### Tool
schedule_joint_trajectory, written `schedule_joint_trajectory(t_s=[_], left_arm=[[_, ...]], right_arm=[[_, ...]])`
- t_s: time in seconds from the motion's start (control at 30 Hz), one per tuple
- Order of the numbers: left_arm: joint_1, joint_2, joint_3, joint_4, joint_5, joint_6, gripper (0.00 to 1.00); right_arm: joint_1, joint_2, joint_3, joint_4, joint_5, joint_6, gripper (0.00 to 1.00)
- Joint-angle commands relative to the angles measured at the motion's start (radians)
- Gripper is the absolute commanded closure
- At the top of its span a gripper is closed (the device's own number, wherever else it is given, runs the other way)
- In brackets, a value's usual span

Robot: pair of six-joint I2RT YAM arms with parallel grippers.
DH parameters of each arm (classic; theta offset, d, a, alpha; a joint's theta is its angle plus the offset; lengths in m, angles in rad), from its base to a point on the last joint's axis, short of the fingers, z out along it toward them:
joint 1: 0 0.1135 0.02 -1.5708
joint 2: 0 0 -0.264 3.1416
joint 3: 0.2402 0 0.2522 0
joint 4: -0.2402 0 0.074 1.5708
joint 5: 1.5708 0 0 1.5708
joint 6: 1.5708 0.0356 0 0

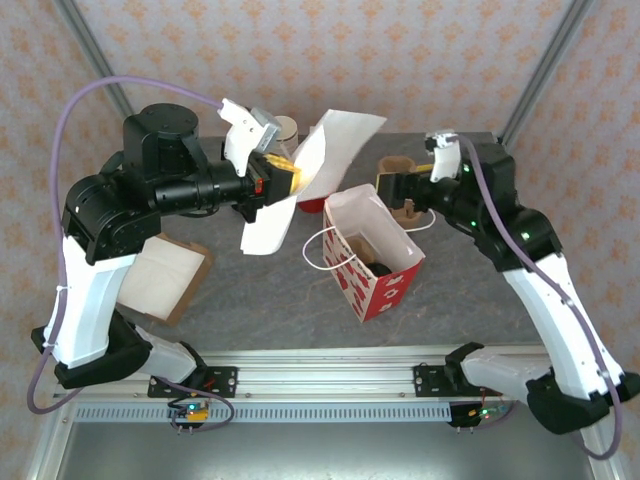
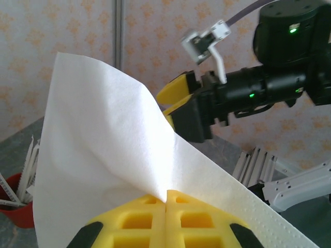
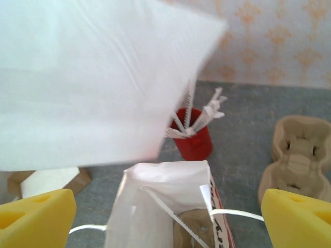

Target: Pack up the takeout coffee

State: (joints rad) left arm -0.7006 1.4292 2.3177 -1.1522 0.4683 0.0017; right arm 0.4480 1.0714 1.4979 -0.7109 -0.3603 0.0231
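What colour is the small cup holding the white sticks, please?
The cup is red; right wrist view.

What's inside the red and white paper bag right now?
Brown cardboard and a dark round shape, probably the coffee's lid; the walls of the bag hide the rest.

Pale wallpaper (image 1: 400, 50) with orange motifs — grey tabletop (image 1: 260, 300), metal corner posts (image 1: 545, 70).

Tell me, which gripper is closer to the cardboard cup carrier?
Right. The right gripper hangs open close beside the cardboard cup carrier; the left gripper, shut on a white napkin, is farther off across the table.
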Motion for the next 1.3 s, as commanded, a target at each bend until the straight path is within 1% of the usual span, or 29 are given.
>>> schedule_joint_trajectory(t_s=[0.0, 0.07, 0.17, 0.3, 0.4, 0.47, 0.53, 0.67, 0.73, 0.8, 0.9, 0.97, 1.1, 1.17, 1.27], left_arm=[[-0.007, -0.003, 0.033, -0.026, 0.029, 0.107, 1.00], [-0.006, 0.004, 0.045, -0.032, 0.037, 0.126, 1.00], [-0.006, 0.007, 0.051, -0.034, 0.077, 0.165, 1.00], [-0.006, -0.002, 0.055, -0.004, 0.132, 0.200, 1.00], [-0.006, -0.003, 0.063, 0.020, 0.200, 0.222, 1.00], [-0.007, 0.003, 0.068, 0.021, 0.254, 0.241, 1.00], [-0.008, 0.015, 0.065, 0.017, 0.274, 0.258, 1.00], [-0.011, 0.060, 0.080, 0.016, 0.314, 0.296, 1.00], [-0.013, 0.090, 0.116, 0.003, 0.319, 0.325, 1.00], [-0.014, 0.122, 0.166, -0.021, 0.320, 0.363, 1.00], [-0.013, 0.178, 0.245, -0.071, 0.356, 0.420, 1.00], [-0.016, 0.202, 0.252, -0.084, 0.395, 0.456, 1.00], [-0.037, 0.252, 0.245, -0.120, 0.405, 0.527, 1.00], [-0.061, 0.285, 0.243, -0.163, 0.384, 0.591, 1.00], [-0.098, 0.332, 0.245, -0.185, 0.334, 0.650, 1.00]], right_arm=[[0.000, -0.035, -0.009, 0.055, -0.024, -0.112, 0.08], [0.001, -0.055, -0.011, 0.071, 0.003, -0.152, 0.08], [0.001, -0.052, 0.003, 0.080, 0.008, -0.197, 0.06], [0.001, -0.015, 0.034, 0.079, 0.038, -0.169, 0.06], [0.001, 0.002, 0.056, 0.059, 0.191, -0.107, 0.05], [-0.006, 0.019, 0.092, 0.008, 0.313, -0.070, 0.04], [-0.023, 0.031, 0.122, -0.034, 0.381, -0.033, 0.03], [-0.085, 0.057, 0.156, -0.093, 0.460, 0.007, 0.03], [-0.127, 0.073, 0.167, -0.124, 0.473, 0.027, 0.03], [-0.159, 0.085, 0.172, -0.142, 0.457, 0.035, 0.03], [-0.188, 0.094, 0.167, -0.152, 0.442, 0.039, 0.03], [-0.199, 0.098, 0.157, -0.151, 0.431, 0.043, 0.03], [-0.203, 0.107, 0.156, -0.154, 0.428, 0.046, 0.03], [-0.204, 0.107, 0.159, -0.158, 0.436, 0.043, 0.03], [-0.206, 0.107, 0.159, -0.158, 0.451, 0.039, 0.03]])
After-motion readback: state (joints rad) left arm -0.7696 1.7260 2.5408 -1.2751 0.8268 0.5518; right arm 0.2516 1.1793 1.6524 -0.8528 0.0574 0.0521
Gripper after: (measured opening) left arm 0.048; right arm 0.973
